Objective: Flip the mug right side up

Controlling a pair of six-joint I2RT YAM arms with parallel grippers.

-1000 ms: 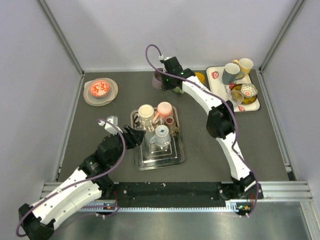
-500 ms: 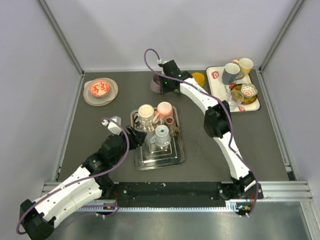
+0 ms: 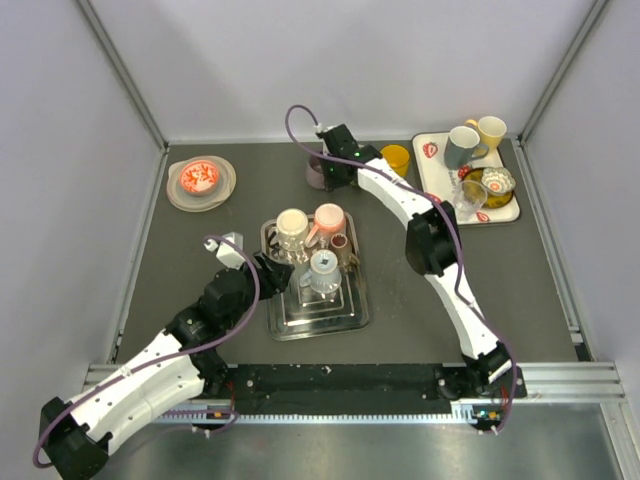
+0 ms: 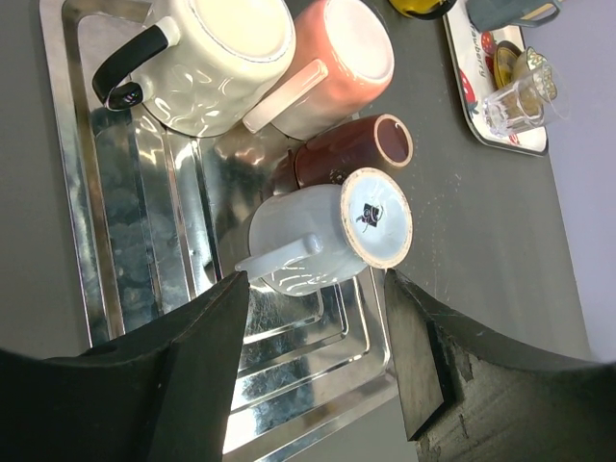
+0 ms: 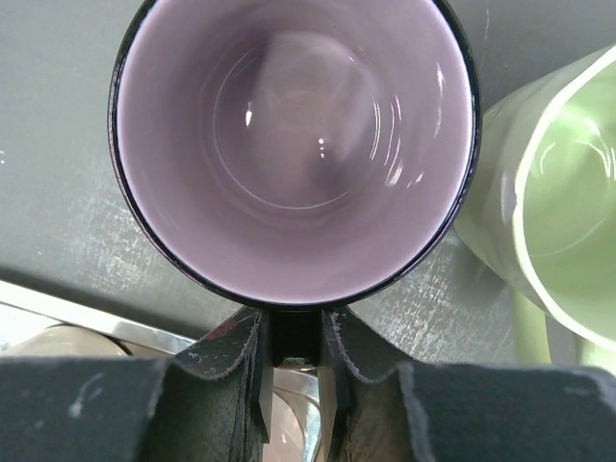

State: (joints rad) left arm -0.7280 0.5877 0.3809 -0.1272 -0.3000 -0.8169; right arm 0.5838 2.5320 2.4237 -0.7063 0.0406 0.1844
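Both arms wear white shells with black joints: left arm (image 3: 140,370), right arm (image 3: 395,200). A purple cable (image 3: 296,120) loops off each wrist behind the jaws. Jaws matte black, flecked with pale scuffs.

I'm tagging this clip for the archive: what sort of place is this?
Probably a robot test cell, not a kitchen: plain walls box in a dark table, two arms are bolted at its edge, and mugs sit on trays.
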